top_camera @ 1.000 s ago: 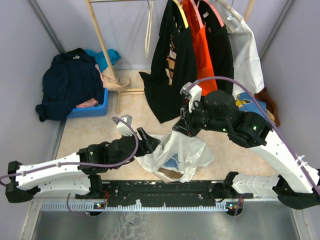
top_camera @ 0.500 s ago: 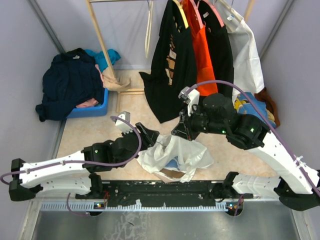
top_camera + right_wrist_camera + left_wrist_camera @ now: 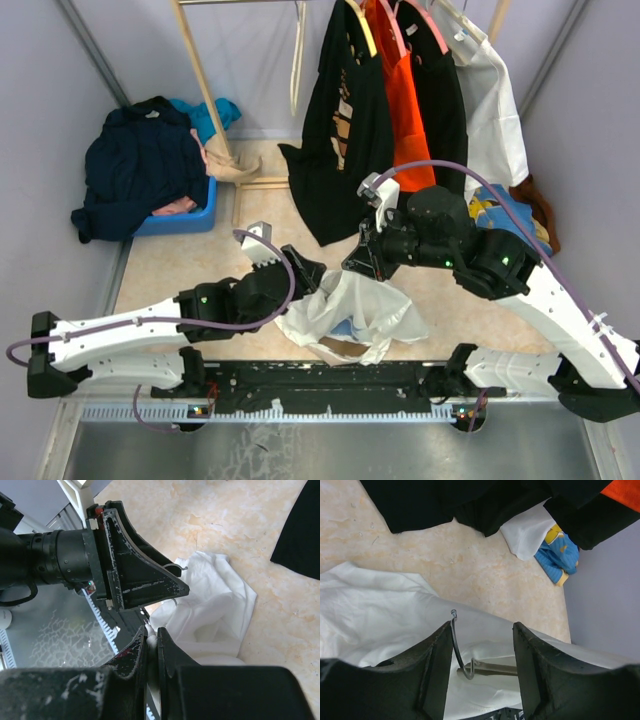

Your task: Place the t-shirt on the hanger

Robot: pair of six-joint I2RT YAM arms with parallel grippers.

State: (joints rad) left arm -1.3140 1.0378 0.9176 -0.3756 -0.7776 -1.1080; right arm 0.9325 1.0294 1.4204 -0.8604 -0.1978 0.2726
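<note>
Floor (image 3: pixel 180 270): beige, marbled, matt, boxed in by plain grey walls. At the back is a wooden rack (image 3: pixel 205 80) carrying a black garment (image 3: pixel 335 140), an orange garment (image 3: pixel 400 100) and a white garment (image 3: pixel 495 110); their tops are cut off by the frame edge. Far left is a blue bin (image 3: pixel 195 218) under a heap of navy clothing (image 3: pixel 135 165). The t-shirt (image 3: pixel 370 310) lies crumpled on the floor just ahead of my bases. It is soft, creased cream cloth, and only a scrap of its blue print (image 3: pixel 345 327) shows among the folds. The hanger (image 3: pixel 487 668) is almost wholly buried in that cloth. I can make out only its thin grey wire hook (image 3: pixel 454 640) and a short length of neck; the arms are hidden. My left gripper (image 3: pixel 482 630) has its jaws apart with the hook standing between them, close beside one finger. I cannot tell whether it touches. My right gripper (image 3: pixel 152 630) has its fingers pressed together on a raised fold of the t-shirt at its upper edge; the pinch point itself is mostly masked by the black fingers. A blue-and-yellow garment (image 3: pixel 557 555) lies by the wall, partly covered.
</note>
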